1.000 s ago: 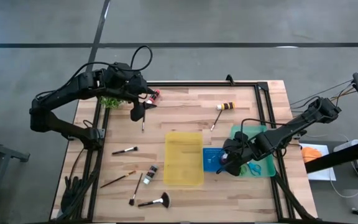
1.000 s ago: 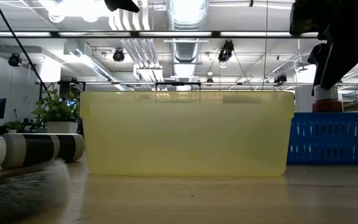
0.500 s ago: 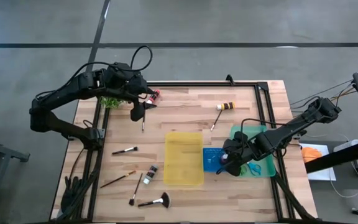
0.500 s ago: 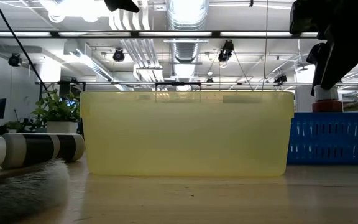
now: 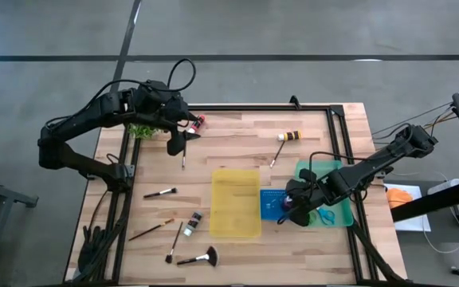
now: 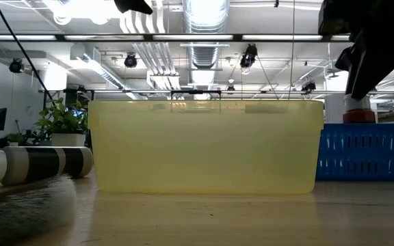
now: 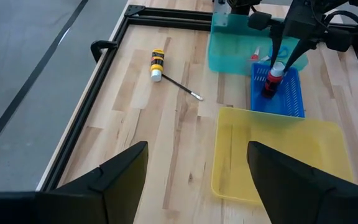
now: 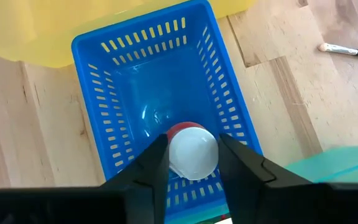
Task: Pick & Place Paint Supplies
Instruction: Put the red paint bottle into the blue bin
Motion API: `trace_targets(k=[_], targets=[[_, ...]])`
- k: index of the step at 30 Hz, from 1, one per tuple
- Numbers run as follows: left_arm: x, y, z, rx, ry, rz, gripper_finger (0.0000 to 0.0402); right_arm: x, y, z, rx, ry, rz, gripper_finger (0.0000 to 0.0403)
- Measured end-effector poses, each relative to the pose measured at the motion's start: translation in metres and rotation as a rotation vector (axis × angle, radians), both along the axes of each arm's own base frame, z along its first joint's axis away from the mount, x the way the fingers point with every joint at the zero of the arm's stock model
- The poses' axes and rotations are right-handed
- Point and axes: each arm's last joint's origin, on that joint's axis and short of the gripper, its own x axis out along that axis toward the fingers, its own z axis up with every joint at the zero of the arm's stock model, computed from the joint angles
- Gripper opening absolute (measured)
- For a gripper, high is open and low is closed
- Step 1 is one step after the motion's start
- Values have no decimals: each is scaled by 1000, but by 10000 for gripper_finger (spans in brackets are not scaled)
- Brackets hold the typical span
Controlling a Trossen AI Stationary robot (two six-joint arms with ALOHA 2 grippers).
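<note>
The right hand straddles a red bottle standing in the blue basket; jaws flank its cap. Firm grip: cannot tell. The left hand waits open above the worktop.

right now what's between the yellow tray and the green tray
The blue basket sits between the yellow tray and green tray in the high view, with a red paint bottle standing inside it.

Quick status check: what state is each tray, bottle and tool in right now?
Yellow tray: empty.
Blue basket: holds only the red bottle.
Red bottle: upright in the basket, between the right tool's fingers.
Right tool: closing on the red bottle.
Left tool: open, holding nothing.
Yellow bottle: lying on the table.
</note>
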Motion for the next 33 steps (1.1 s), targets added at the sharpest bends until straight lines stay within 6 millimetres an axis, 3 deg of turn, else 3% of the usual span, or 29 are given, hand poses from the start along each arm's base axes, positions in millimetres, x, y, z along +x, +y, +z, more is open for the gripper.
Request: trace_targets(k=[33], targets=[[1,0,-5,-9,19,2,284,-2,-2,-1,-50,10,-25,109]])
